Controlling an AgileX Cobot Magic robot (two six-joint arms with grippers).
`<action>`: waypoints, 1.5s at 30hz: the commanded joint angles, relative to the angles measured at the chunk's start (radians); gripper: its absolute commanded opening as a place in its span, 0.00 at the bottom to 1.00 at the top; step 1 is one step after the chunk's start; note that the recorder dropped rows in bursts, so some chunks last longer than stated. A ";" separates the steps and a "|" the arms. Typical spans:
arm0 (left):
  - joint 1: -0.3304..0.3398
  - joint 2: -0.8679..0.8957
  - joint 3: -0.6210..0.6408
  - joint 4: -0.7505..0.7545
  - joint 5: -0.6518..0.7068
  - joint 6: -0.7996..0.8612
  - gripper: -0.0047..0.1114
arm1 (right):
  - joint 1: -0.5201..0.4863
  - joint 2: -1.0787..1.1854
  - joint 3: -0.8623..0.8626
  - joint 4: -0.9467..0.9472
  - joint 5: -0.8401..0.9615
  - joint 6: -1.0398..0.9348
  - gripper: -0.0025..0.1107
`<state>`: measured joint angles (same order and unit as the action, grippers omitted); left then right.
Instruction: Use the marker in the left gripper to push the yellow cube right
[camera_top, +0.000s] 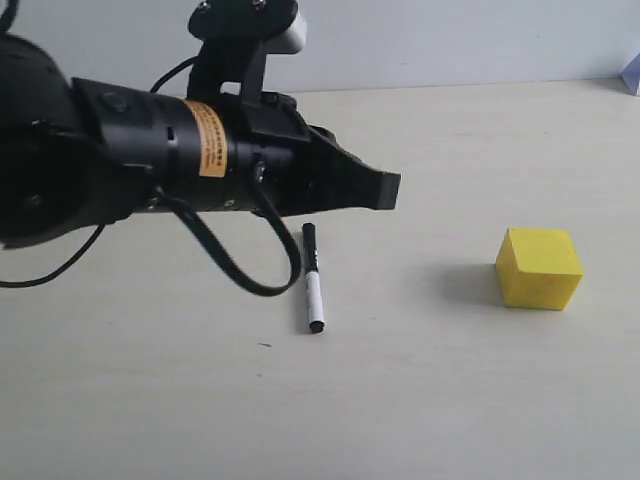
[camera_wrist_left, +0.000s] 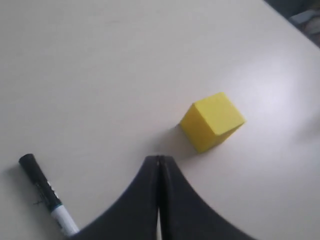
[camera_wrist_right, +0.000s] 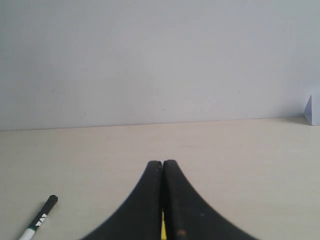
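The pale cream desk (camera_top: 420, 400) carries the marker (camera_top: 312, 278), lying flat with its black cap toward the far edge, and the yellow cube (camera_top: 540, 268), well apart to its right.

A: Whole marker (camera_wrist_left: 46, 196) in left wrist view?
B: No, white end slips behind the left hand (camera_wrist_left: 159, 160). Right wrist: frame edge cuts it, right hand (camera_wrist_right: 162, 164) hides the yellow cube (camera_wrist_right: 163, 232) except a sliver. Print unreadable.

My left hand (camera_top: 387, 190) hovers above the tabletop (camera_top: 450, 400), fingers pressed together, gripping nothing; my right hand (camera_wrist_right: 162, 167) is closed too.
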<state>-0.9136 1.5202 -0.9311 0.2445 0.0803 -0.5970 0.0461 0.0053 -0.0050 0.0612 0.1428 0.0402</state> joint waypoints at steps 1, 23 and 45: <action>-0.030 -0.092 0.068 0.011 -0.042 -0.004 0.04 | 0.001 -0.005 0.005 0.000 -0.008 -0.002 0.02; -0.033 -0.114 0.072 0.081 0.253 0.016 0.04 | 0.001 -0.005 0.005 0.000 -0.008 -0.002 0.02; 0.564 -0.874 0.667 0.086 -0.039 -0.398 0.04 | 0.001 -0.005 0.005 0.000 -0.008 -0.002 0.02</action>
<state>-0.3965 0.7259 -0.3192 0.3264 0.0730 -0.9771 0.0461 0.0053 -0.0050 0.0612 0.1428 0.0402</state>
